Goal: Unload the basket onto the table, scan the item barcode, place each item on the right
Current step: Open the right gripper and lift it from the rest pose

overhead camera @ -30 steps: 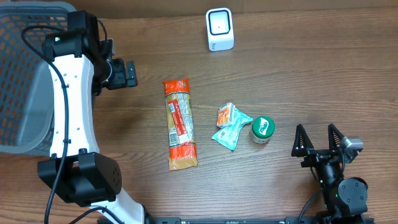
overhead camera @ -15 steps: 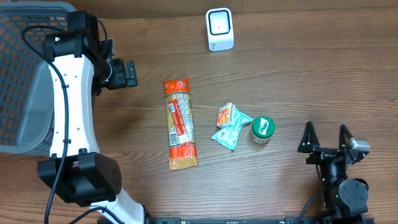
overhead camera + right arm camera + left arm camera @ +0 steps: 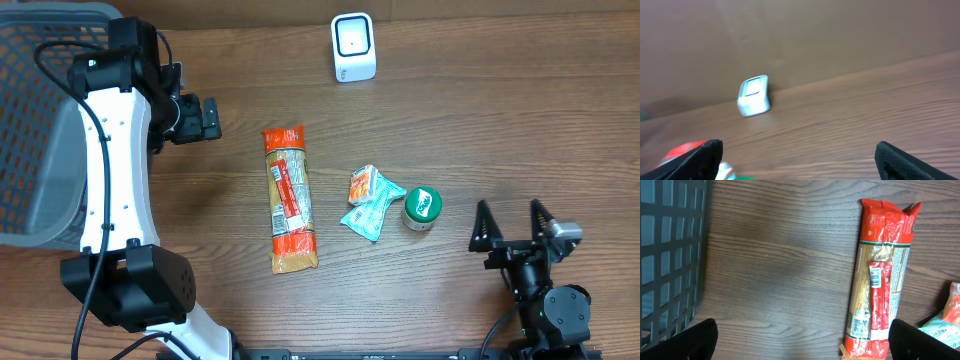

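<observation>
On the wooden table (image 3: 500, 120), near its middle, lies the pasta pack (image 3: 289, 198) — long, narrow and flat on its side, running almost straight from the far side toward the near side. Both ends are orange-red. Between them the wrap is clear and pale spaghetti shows through, with a red-and-white label strip down its length. From the left wrist view a small white panel with dark print sits near one end, too small to tell whether it is the barcode.

Right of the pack, and apart from it, an orange packet (image 3: 364, 185) lies touching a teal packet (image 3: 372, 212). Just beside them stands a jar (image 3: 421, 208) with a green lid. The scanner (image 3: 353, 47) — a white, rounded block with a dark-rimmed window — stands alone at the far edge, well apart from every item. In the right wrist view it is blurred.

The left gripper (image 3: 208, 118) hangs between the basket (image 3: 40, 120) and the far end of the pack, beside neither and touching nothing. Its jaws are spread wide, with only bare wood and the pack between the fingertips in its own camera. The right gripper (image 3: 511, 226) is well above the table at the near right, past the jar. Its jaws also stand fully apart and hold nothing. It faces the far wall and the scanner. The dark mesh basket fills the left edge.
</observation>
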